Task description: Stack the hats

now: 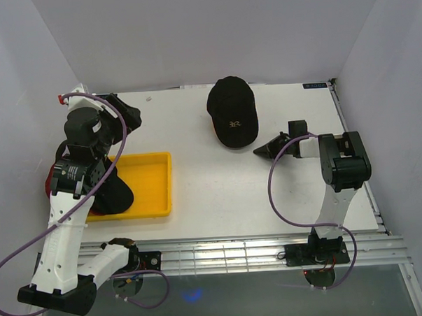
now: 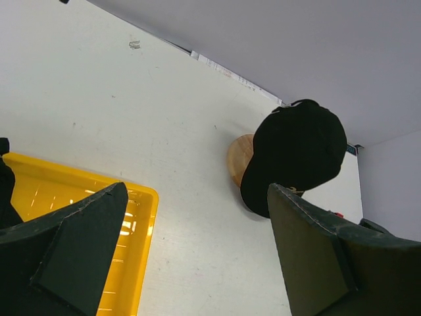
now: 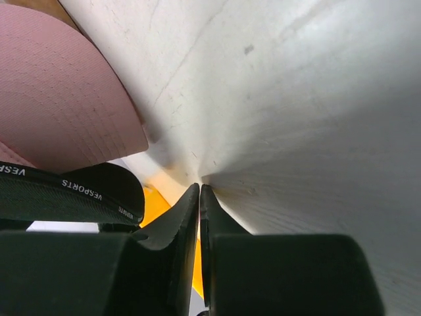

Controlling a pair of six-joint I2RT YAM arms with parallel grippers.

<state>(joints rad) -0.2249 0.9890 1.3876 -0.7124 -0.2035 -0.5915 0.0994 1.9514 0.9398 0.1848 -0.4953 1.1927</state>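
Observation:
A black hat with a gold emblem sits on the round-topped wooden stand at the back middle of the table. In the left wrist view the hat covers most of the stand. A dark hat lies in the yellow tray, partly under my left arm. A bit of red hat shows at the tray's left, mostly hidden. My left gripper is open and empty above the table behind the tray. My right gripper is shut and empty, just right of the black hat's brim, whose pink underside shows.
White walls close in the table on the left, back and right. The yellow tray also shows in the left wrist view. A metal rail runs along the near edge by the arm bases.

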